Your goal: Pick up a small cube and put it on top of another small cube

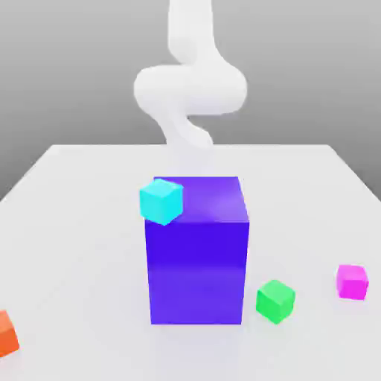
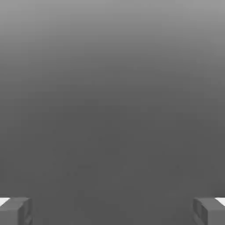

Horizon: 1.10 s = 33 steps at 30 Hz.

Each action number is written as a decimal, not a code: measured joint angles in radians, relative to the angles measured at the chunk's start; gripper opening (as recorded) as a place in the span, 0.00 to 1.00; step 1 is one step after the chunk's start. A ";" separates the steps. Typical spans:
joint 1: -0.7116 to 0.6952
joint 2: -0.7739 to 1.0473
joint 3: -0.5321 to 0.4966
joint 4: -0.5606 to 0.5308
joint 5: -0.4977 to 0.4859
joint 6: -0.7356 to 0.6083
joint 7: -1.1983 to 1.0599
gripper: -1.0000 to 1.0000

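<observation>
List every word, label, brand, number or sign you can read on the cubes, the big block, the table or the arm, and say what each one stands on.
There are none: no writing or sign can be read on the cyan cube, green cube, magenta cube, orange cube, blue block, table or white arm.
</observation>
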 joint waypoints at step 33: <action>0.627 1.084 0.100 -0.245 -0.211 0.597 -0.369 0.00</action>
